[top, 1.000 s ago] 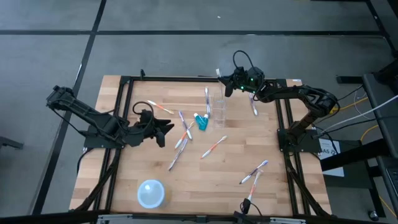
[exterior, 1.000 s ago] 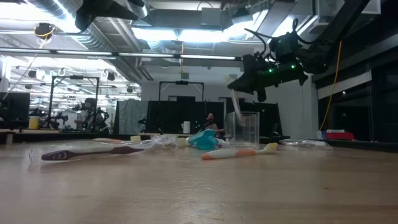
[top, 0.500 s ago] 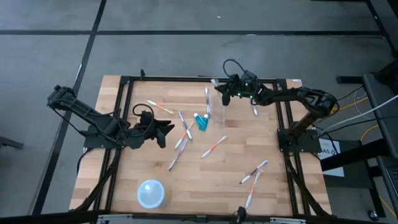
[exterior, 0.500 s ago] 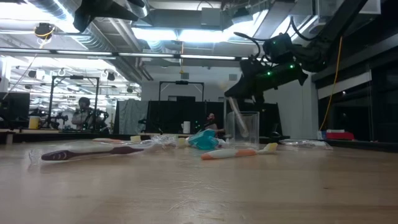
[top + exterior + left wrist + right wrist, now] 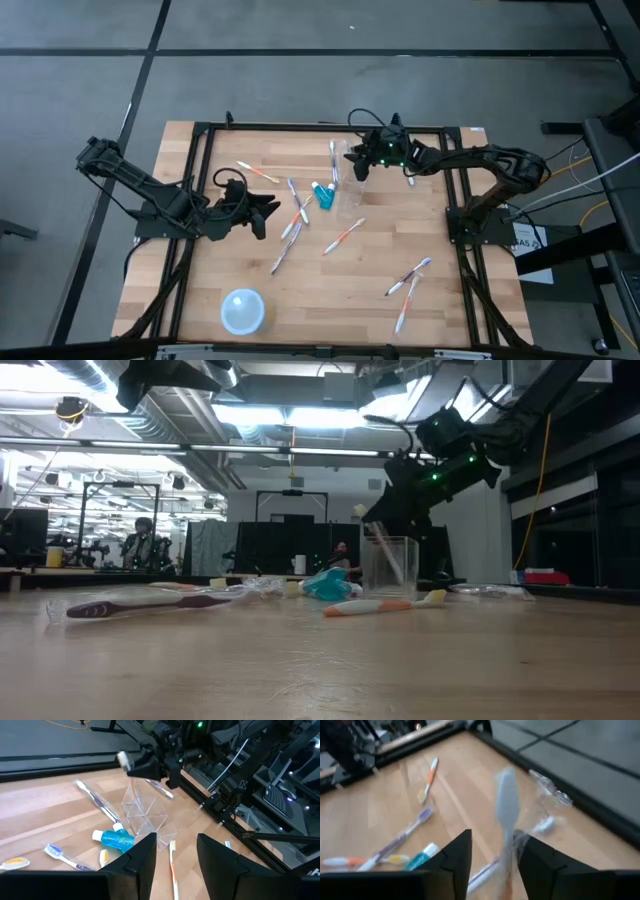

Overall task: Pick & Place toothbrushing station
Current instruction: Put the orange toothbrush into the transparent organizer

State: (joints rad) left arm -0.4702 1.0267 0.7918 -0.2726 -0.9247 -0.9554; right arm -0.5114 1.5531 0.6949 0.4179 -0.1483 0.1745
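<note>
Over the far side of the table [image 5: 440,250], my R arm reaches in from its edge; my L arm waits at the opposite side, L claw [image 5: 272,210] high, fingers apart, holding nothing. Pale blue bowl [image 5: 243,310] sits by the near edge. Clear cup [image 5: 390,565] stands upright w/ one toothbrush [image 5: 384,553] leaning inside it. My R claw [image 5: 362,160] hangs just above the cup, fingers parted round the brush's top end, not pinching it. Teal tube [image 5: 323,195] lies just beside the cup. Other brushes [image 5: 345,236] lie scattered flat across the boards.
</note>
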